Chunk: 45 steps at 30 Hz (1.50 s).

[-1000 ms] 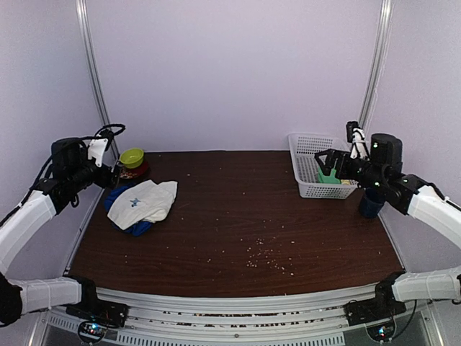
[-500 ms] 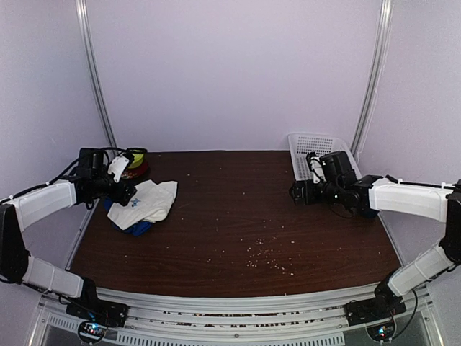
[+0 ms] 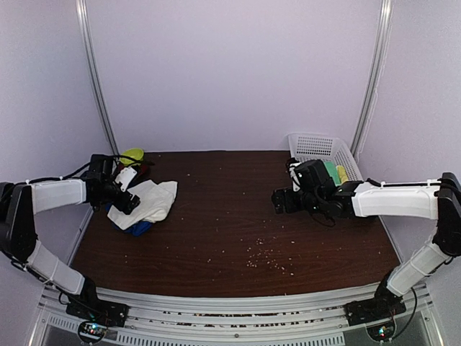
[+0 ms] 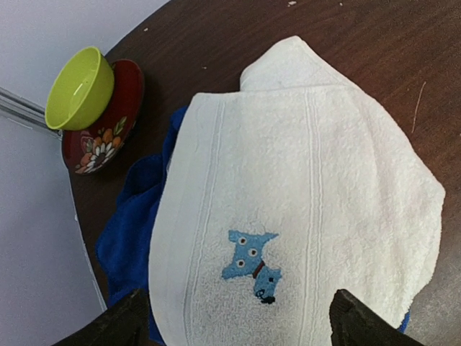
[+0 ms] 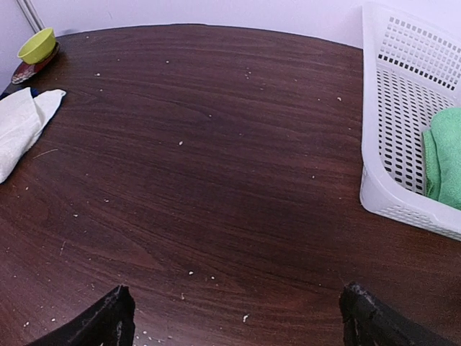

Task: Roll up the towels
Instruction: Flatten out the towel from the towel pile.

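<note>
A cream-white towel [image 3: 153,200] with a small blue dog mark [image 4: 252,265] lies crumpled at the table's left side. It lies on top of the royal blue towel [image 4: 130,227], which shows only along its left and near edges [image 3: 141,228]. My left gripper [image 3: 128,201] hovers low over the white towel's left end. It is open, and its fingertips [image 4: 133,317] stand wide on either side of the dog mark [image 4: 241,321]. My right gripper [image 3: 280,202] is open over bare wood [image 5: 234,317], well to the right of the towels, with nothing between its fingers.
A lime-green bowl [image 3: 132,156] rests on a red patterned dish [image 4: 104,126] just behind the towels, at the back left edge. A white mesh basket [image 3: 311,145] holding green cloth [image 5: 445,162] stands at the back right. Crumbs [image 3: 263,256] dot the dark table.
Both arms have swung down and inward. The left gripper has come over the white towel. The right gripper has moved left, away from the basket toward the table's middle.
</note>
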### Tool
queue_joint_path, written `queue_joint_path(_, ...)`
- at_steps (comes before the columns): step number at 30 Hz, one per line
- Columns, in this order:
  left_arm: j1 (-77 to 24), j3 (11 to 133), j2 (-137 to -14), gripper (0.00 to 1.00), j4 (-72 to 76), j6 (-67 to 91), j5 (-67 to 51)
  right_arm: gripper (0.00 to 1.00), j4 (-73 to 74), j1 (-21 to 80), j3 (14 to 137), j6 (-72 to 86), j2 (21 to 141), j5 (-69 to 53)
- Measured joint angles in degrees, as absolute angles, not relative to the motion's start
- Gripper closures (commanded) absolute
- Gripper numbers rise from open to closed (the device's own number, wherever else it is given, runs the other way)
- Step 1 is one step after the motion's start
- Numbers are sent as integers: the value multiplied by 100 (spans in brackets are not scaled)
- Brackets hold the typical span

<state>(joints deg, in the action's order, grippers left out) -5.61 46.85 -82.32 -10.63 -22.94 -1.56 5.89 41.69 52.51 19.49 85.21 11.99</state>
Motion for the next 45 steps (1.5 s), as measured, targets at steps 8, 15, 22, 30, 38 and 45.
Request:
queue_joint_path(8, -561, 4910, -8742, 30, -1214, -2327, -272, 0, 290, 4313, 5179, 1970, 8676, 1256)
queue_joint_path(15, -558, 4943, -8818, 36, -1332, -2324, -499, 0, 224, 4370, 5105, 1968, 8757, 1299)
queue_joint_path(22, -497, 5015, -8910, 28, -1350, -2150, -272, 0, 183, 4407, 5103, 1964, 8831, 1328)
queue_joint_path(30, -58, 5625, -9019, 34, -1579, -1999, -613, 0, 172, 4469, 5103, 1940, 8947, 1391)
queue_joint_path(38, 510, 6418, -9883, 54, -1981, -1900, -1476, 0, 189, 4560, 5107, 1907, 9122, 1533)
queue_joint_path(45, 628, 6545, -10171, 60, -2366, -1914, -1981, 0, 217, 4644, 5127, 1820, 9231, 1636)
